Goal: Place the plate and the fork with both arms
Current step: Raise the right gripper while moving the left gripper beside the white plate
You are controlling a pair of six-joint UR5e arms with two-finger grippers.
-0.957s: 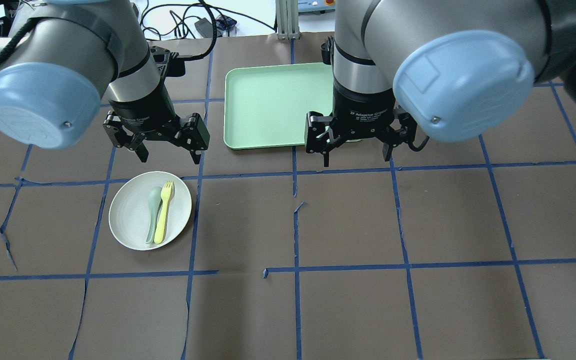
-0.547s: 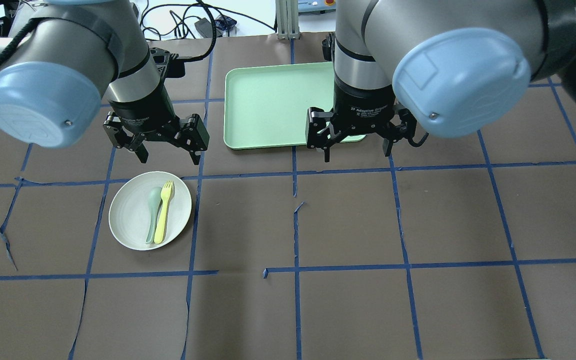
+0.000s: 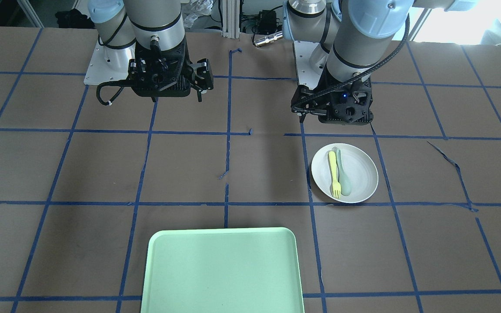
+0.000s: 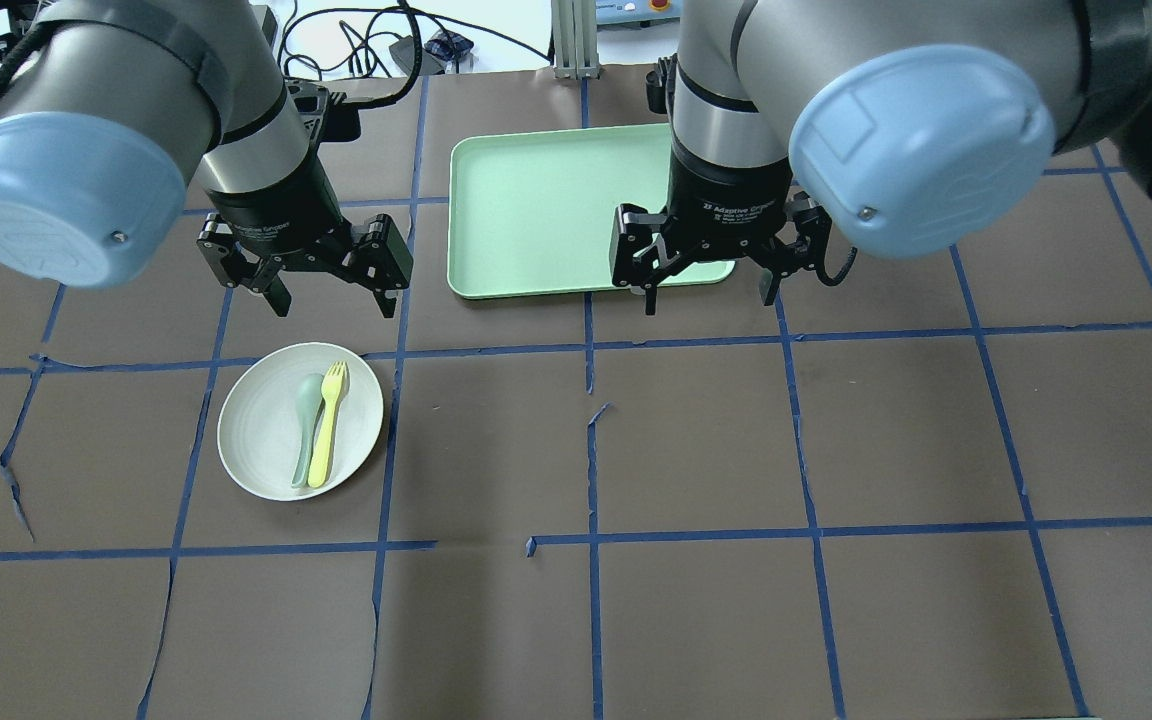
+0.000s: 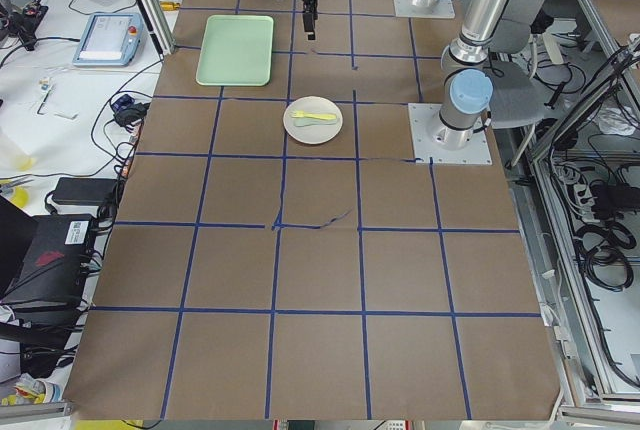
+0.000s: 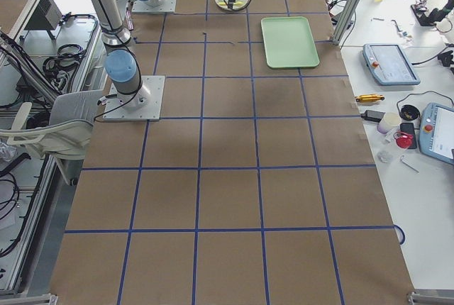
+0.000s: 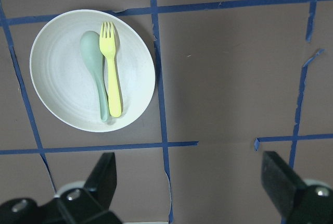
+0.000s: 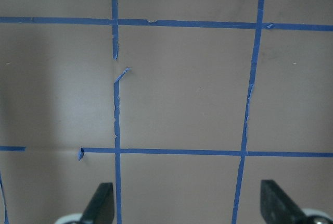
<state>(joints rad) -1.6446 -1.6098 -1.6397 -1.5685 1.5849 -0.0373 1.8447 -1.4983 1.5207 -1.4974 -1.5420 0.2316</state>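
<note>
The off-white round plate point(image 4: 256, 435) lies on the brown table, left of centre. The pale-yellow fork point(image 4: 328, 425) lies in it beside a grey-green spoon point(image 4: 305, 420). The left wrist view shows the plate point(image 7: 57, 78), fork point(image 7: 111, 73) and spoon point(image 7: 93, 62) from above. My left gripper point(image 4: 336, 300) is open and empty, hovering over the table to the near right of the plate. My right gripper point(image 4: 708, 298) is open and empty, hovering over bare table well short of the tray. In the right wrist view the right gripper point(image 8: 190, 200) sees only table.
A rectangular light-green tray point(image 4: 536, 210) lies at the far middle of the table, also in the front view point(image 3: 224, 269). Blue tape lines grid the brown table cover, torn in places. Cables and equipment lie beyond the far edge.
Both grippers have shifted slightly toward the far side of the table, staying open. The plate, fork and spoon have not moved.
</note>
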